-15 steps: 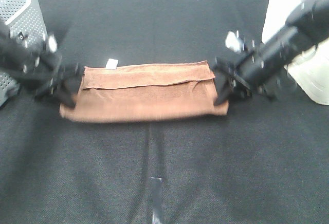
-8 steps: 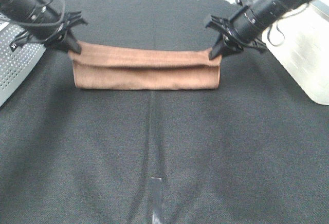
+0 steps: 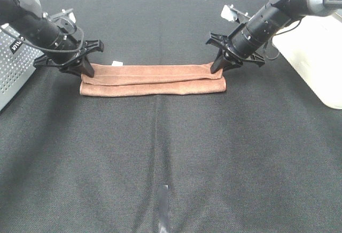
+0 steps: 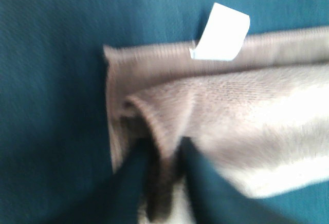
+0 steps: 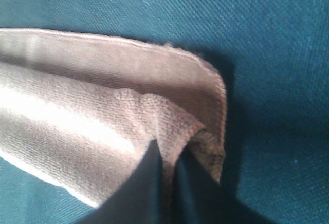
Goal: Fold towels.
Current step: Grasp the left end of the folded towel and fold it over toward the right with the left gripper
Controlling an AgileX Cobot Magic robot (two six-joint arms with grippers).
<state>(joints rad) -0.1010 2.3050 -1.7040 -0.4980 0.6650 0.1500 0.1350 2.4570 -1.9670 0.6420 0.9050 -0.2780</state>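
Note:
The brown towel [image 3: 152, 80] lies folded into a long narrow strip across the dark table [image 3: 171, 153], its white tag [image 3: 116, 63] at the far left corner. My left gripper [image 3: 88, 72] is shut on the towel's left end. In the left wrist view the fingertips [image 4: 134, 168] pinch a raised fold of towel [image 4: 241, 121], with the tag [image 4: 221, 33] beyond. My right gripper [image 3: 216, 67] is shut on the towel's right end. In the right wrist view its fingertips [image 5: 154, 168] pinch the upper layer of towel [image 5: 87, 106] near the corner.
A grey perforated basket [image 3: 13, 67] stands at the left edge. A white container [image 3: 315, 56] stands at the right edge. A strip of tape [image 3: 162, 206] marks the table's near middle.
Both grippers have carried the towel's near edge up and over to the far side and lowered it. The towel went from a wide rectangle to a narrow folded strip lying flat.

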